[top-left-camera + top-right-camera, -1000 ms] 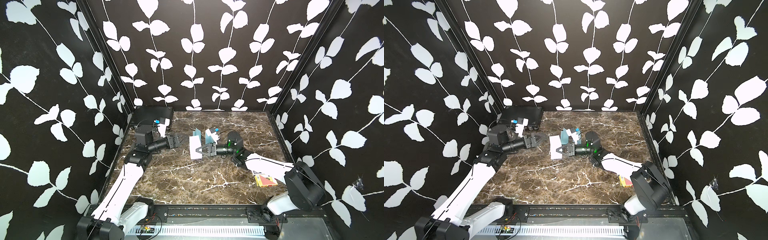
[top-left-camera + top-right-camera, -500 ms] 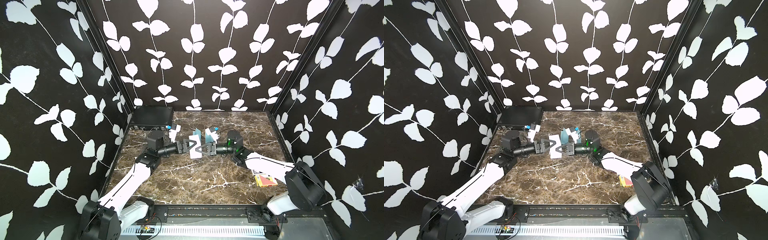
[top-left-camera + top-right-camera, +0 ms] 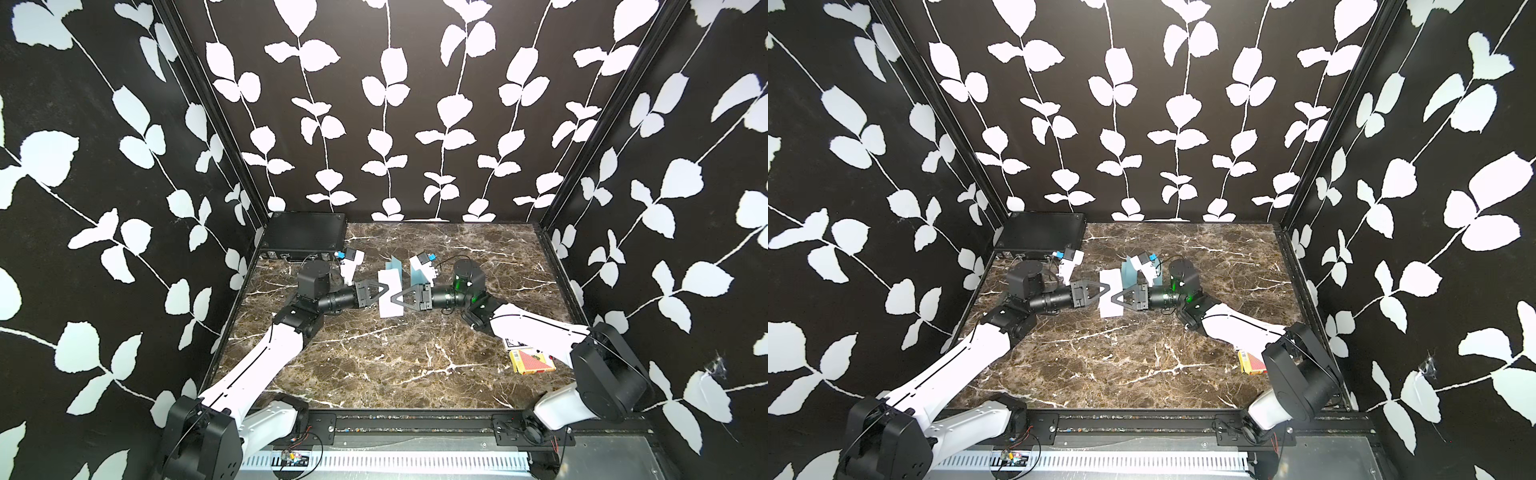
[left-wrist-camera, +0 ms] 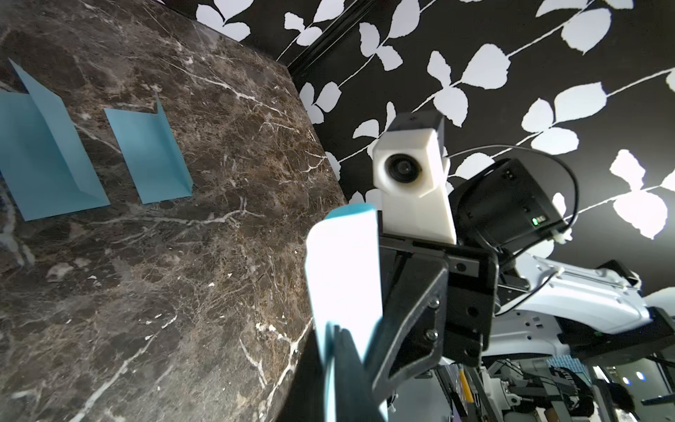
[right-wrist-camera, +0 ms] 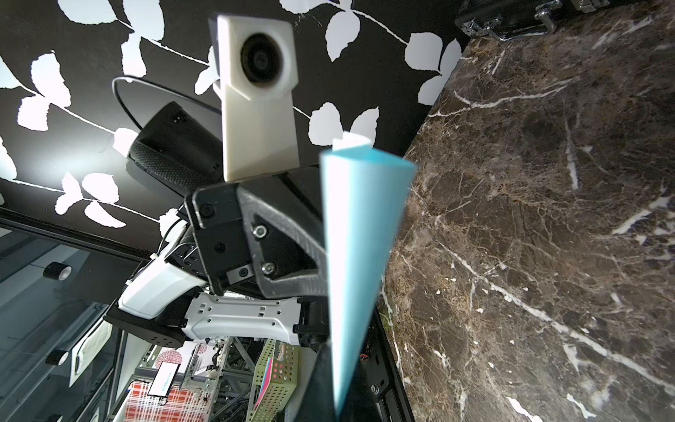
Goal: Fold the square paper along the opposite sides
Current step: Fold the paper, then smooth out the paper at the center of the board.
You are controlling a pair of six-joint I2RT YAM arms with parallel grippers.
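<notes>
The square paper (image 3: 387,308), white on one face and light blue on the other, hangs over the middle of the marble table (image 3: 395,365), bent over on itself. My left gripper (image 3: 389,289) is shut on its left edge. From the opposite side my right gripper (image 3: 395,300) is shut on its right edge, tip to tip with the left. Both top views show this; the paper (image 3: 1109,310) sits between the left gripper (image 3: 1108,287) and the right gripper (image 3: 1116,300). In the left wrist view the paper (image 4: 343,277) rises from my left gripper (image 4: 334,369). The right wrist view shows the paper (image 5: 359,234) in my right gripper (image 5: 338,396).
Two folded blue sheets (image 3: 394,266) (image 3: 417,274) stand just behind the grippers, and the left wrist view shows both sheets (image 4: 47,153) (image 4: 149,157). A black case (image 3: 303,237) fills the back left corner. A card box (image 3: 532,360) lies at the front right under my right arm.
My left arm swung right from near the black case to the paper, and its gripper went from open to shut on the left edge. The right gripper kept its hold.
</notes>
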